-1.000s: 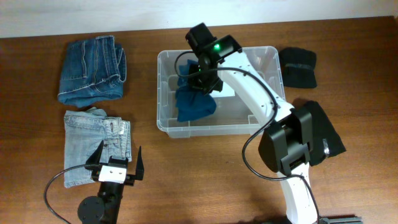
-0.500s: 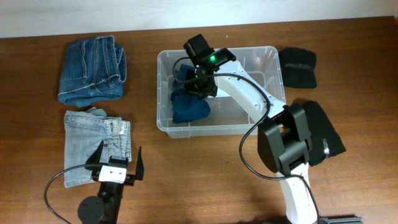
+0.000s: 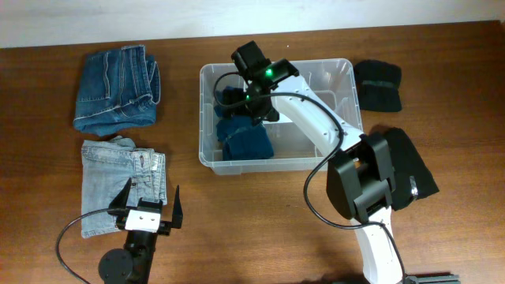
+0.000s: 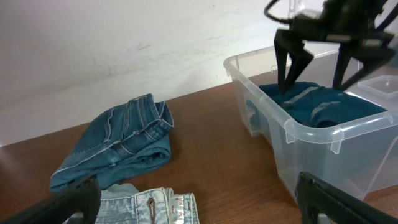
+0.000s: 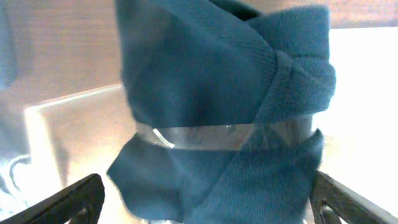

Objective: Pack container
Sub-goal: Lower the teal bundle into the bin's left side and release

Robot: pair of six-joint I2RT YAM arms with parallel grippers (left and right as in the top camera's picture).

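Overhead cam looks straight down on whole table (image 3: 260, 229). L wrist cam sits low, near left, facing far-right twd bin (image 4: 311, 149). R wrist cam v. close on blue cloth (image 5: 205, 81); all 3 share it.

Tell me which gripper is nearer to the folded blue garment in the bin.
Right. The right gripper hangs open inside the container, directly over the blue garment. The left gripper is far off at the table's near-left, beside the light jeans.

Bright, even light, soft shadows; glare washes the right wrist view, fingers (image 5: 74, 200) blurred.
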